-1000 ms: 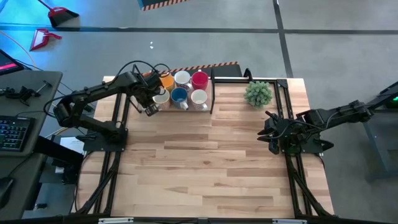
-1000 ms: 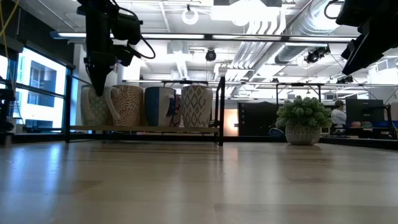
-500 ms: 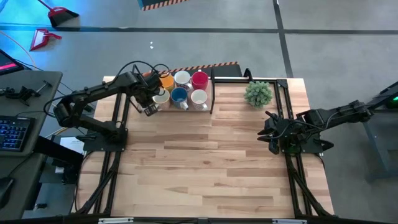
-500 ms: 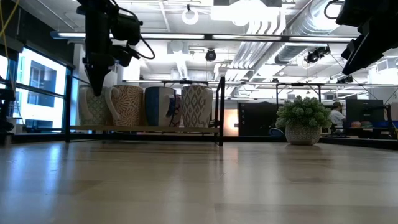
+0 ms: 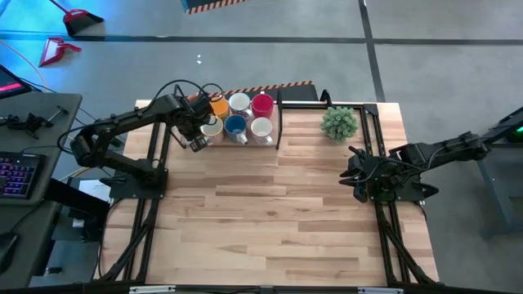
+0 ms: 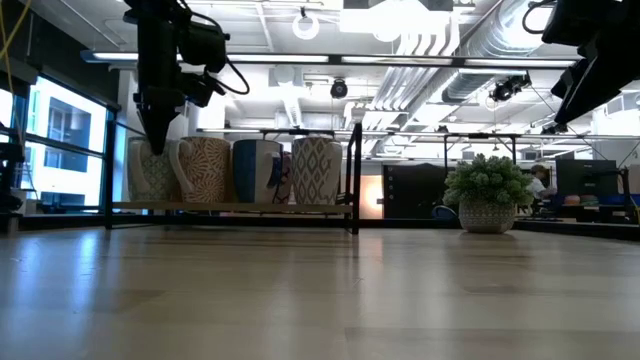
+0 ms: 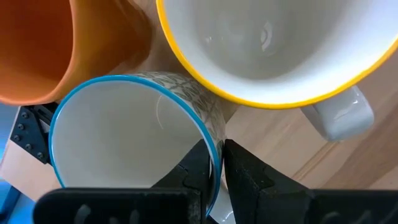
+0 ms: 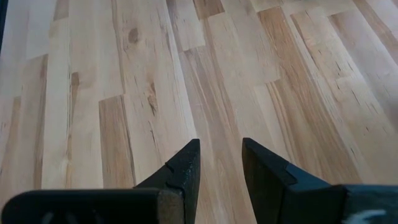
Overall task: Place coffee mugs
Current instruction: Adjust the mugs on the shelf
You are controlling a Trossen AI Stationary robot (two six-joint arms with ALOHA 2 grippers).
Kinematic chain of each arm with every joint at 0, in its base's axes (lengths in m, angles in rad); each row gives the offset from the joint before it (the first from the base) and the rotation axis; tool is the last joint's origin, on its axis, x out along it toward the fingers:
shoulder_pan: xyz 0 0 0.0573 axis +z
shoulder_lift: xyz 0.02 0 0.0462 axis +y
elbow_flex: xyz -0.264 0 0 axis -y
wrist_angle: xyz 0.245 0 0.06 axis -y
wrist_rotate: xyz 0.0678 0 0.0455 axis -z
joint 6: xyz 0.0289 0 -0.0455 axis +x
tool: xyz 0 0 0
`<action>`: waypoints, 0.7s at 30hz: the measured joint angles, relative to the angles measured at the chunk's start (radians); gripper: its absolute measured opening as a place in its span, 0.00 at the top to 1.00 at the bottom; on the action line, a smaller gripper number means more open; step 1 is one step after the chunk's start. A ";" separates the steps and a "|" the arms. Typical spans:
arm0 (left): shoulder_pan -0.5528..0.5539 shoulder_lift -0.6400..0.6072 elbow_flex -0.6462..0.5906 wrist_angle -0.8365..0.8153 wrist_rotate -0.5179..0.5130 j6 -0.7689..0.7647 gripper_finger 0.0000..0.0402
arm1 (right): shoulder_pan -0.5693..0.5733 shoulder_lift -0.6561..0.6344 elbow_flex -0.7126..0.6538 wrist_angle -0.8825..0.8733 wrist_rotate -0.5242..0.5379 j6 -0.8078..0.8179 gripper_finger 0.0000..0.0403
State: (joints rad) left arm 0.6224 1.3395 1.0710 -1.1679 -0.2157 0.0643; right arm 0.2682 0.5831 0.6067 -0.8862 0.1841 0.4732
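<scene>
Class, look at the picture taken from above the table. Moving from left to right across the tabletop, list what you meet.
Left claw shut on a white mug's rim → blue mug → red mug → potted plant → right claw, idle over bare table.

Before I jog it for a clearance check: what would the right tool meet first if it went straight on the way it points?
The bare wooden tabletop; the right tool points down at it with nothing between.
</scene>
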 joint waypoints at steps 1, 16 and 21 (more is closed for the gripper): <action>0.000 0.000 0.000 0.000 0.000 0.000 0.92 | 0.000 0.000 0.000 0.000 0.000 0.000 0.76; 0.000 0.000 0.000 -0.005 0.011 -0.018 0.92 | 0.000 0.000 0.000 -0.001 0.000 -0.001 0.76; 0.000 0.000 0.000 -0.005 0.003 -0.011 0.91 | 0.000 0.000 0.000 -0.001 0.000 -0.001 0.76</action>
State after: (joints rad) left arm 0.6224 1.3396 1.0710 -1.1732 -0.2127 0.0536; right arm 0.2680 0.5831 0.6067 -0.8875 0.1841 0.4717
